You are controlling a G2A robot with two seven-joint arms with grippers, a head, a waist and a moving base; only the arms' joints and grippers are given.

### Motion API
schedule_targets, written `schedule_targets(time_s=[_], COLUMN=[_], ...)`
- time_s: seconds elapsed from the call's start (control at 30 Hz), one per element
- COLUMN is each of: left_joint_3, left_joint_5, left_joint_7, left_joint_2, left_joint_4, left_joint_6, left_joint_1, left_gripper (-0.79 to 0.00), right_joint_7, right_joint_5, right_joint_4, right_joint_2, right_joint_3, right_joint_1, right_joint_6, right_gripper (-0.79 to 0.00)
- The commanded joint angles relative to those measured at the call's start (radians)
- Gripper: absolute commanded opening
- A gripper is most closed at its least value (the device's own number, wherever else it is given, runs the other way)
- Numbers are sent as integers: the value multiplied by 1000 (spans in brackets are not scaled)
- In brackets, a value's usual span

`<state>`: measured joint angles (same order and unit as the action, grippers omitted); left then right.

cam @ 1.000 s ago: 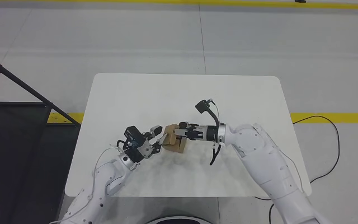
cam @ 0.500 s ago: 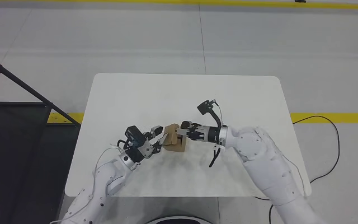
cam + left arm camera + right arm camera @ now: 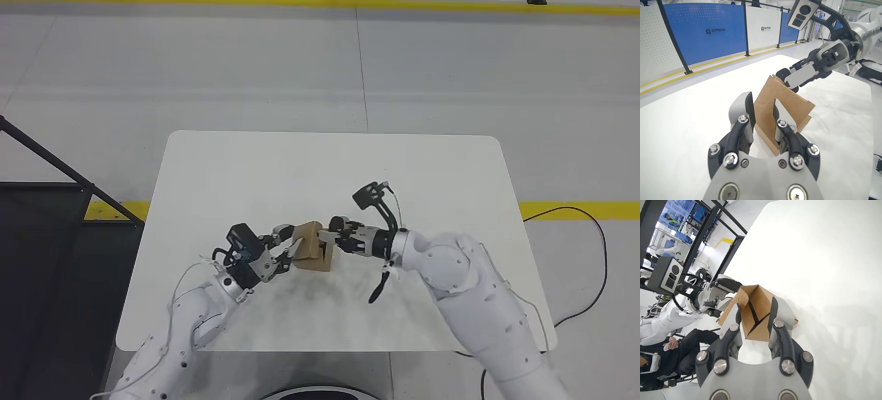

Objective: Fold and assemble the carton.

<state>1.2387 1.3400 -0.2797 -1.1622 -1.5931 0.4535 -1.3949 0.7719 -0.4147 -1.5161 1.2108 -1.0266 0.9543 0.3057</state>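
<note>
Your right gripper (image 3: 756,306) is part open around the open end of the carton (image 3: 785,102), and your left gripper (image 3: 762,98) is part open at its near lower corner. The carton stands tilted on the table (image 3: 430,170), near the front middle. Its walls look raised, but the open end apparently remains to be closed. Both arms reach low, converging on it.

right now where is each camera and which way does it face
Top view: above the arms, looking down at the table; both arms show.
Left wrist view: on the left wrist, facing the carton; left fingers near, right fingers beyond.
Right wrist view: on the right wrist, facing the left arm; right fingers near.
Both wrist views share the carton, from opposite sides.
</note>
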Motion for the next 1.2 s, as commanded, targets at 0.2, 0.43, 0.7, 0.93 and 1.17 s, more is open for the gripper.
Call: schedule_targets(time_s=[0.2,0.43,0.7,0.93,1.17], left_joint_3=[-11,-16,-20,-31,-39], left_joint_5=[7,13,19,29,34], left_joint_7=[14,30,52,68,75], left_joint_2=[-2,-3,-4,-6,-7], left_joint_4=[-4,-5,-14,-18,-16], left_joint_6=[-3,-2,-2,-8,-12], left_joint_1=[11,20,27,33,40], left_gripper=[-453,-453,-453,-453,-453], right_joint_7=[-12,-22,-30,-33,-36], right_joint_5=[-39,-82,-150,-168,-166], right_joint_4=[-27,-46,-82,-87,-79], right_joint_2=[-4,-9,-12,-11,-11], right_joint_3=[-3,-9,-4,3,2], right_joint_1=[18,32,52,54,56], right_joint_6=[-21,-27,-62,-82,-79], right_gripper=[-428,-422,-409,-305,-329])
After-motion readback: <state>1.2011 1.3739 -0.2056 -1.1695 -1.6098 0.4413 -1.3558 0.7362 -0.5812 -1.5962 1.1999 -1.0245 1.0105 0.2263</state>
